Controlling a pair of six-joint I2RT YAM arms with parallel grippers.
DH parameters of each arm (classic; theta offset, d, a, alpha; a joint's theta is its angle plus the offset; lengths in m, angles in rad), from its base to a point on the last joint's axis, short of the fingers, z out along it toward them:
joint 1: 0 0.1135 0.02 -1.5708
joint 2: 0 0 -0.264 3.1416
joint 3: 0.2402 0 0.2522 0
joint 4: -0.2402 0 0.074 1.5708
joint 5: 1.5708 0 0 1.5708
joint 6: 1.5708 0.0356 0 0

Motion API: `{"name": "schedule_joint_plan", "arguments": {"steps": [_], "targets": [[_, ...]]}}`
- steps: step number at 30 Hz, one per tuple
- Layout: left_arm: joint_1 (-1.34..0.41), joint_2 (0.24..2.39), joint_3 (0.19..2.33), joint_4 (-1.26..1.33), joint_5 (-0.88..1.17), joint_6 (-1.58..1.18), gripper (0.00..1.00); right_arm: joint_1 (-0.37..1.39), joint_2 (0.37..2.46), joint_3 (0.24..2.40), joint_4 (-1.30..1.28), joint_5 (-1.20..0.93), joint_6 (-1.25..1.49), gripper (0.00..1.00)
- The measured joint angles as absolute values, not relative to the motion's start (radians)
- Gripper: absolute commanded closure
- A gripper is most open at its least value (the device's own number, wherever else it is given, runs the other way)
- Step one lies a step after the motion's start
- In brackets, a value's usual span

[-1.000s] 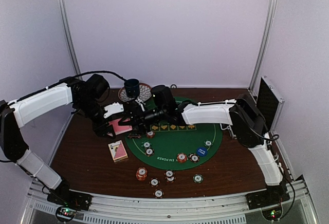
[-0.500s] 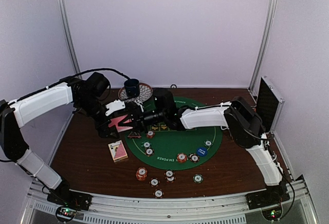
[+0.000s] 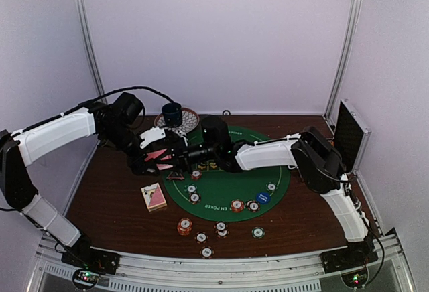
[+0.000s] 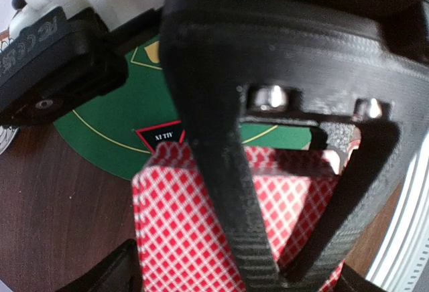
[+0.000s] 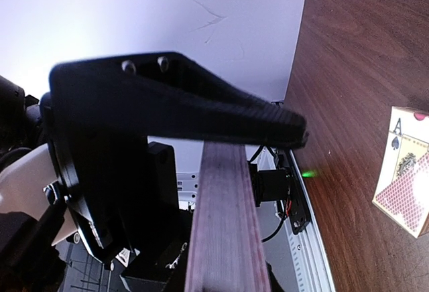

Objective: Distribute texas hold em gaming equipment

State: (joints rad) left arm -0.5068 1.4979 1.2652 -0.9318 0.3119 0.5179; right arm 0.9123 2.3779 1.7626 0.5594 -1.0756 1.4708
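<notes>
Two grippers seen tip to tip left of centre in the top view, pink-backed playing cards (image 4: pixel 167 228) pinched edge-on by the right gripper (image 3: pixel 171 156), left gripper (image 3: pixel 155 159) seen with jaws spread, above the green mat (image 3: pixel 224 195) edge.

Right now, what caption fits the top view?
The left gripper and right gripper meet at pink-backed cards; poker chips lie nearby.

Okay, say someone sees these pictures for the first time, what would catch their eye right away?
The left arm and right arm meet above the far left edge of the mat, with a stack of pink-backed cards between them. The round green mat lies mid-table with striped chips and a blue button on it. More chips sit toward the near edge, and a card box lies just left of the mat.
</notes>
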Motion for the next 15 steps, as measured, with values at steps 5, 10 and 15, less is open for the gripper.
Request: {"name": "schedule_joint_plan", "arguments": {"steps": [5, 10, 15], "targets": [[-0.513, 1.498, 1.263, -0.932, 0.310, 0.530, 0.40, 0.909, 2.378, 1.753, 0.565, -1.074, 1.471, 0.76], [-0.512, 1.498, 1.251, -0.933, 0.312, 0.550, 0.65, 0.910, 2.379, 1.753, 0.565, -1.078, 1.471, 0.58], [-0.512, 1.498, 1.245, -0.942, 0.311, 0.562, 0.68, 0.910, 2.379, 1.753, 0.572, -1.078, 1.473, 0.59]]}}
